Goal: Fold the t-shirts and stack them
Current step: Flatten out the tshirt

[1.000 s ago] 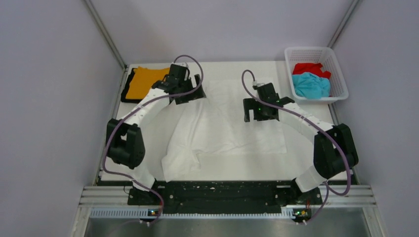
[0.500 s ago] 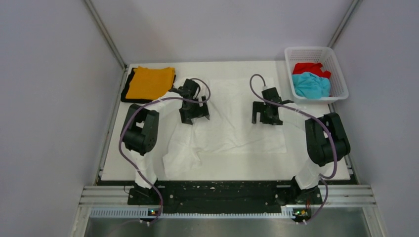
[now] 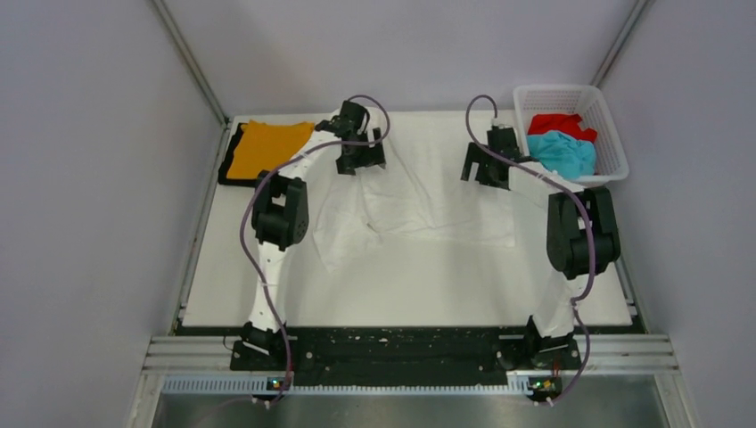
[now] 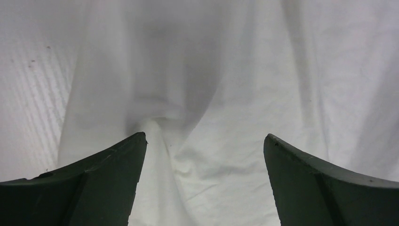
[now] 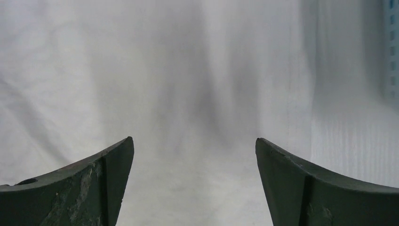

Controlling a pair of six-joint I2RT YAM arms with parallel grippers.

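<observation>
- Evidently both arms have swung out in the last second: the left hand [image 3: 361, 163] and right hand [image 3: 487, 171] sat over the middle of the large white cotton t-shirt [image 3: 428, 201] and now hang short of its far edge.
- The shirt has changed with them. Its near hem lay close to the arm bases and now lies well up the white surface [image 3: 401, 294], so the cloth covers a patch farther away. A crumpled flap trails off the near-left corner.
- From above I can tell that the hem was not folded over but the whole shirt pushed away.
- Both hands are spread wide and grip nothing. In each wrist view only white cloth lies below the parted dark fingers [image 4: 94, 188]. Under the left hand a small pinched ridge of fabric stands up.
- My judgement is that the open hands have just pushed this shirt away, and the shirt is not yet a neat rectangle.
- The folded orange t-shirt [image 3: 267, 149] rests on a black t-shirt [image 3: 234, 178] at the far-left corner, so the stack is begun.
- The red t-shirt [image 3: 557, 123] and teal t-shirt [image 3: 562, 153] lie bunched in the white plastic lattice basket [image 3: 562, 93], not yet handled.
</observation>
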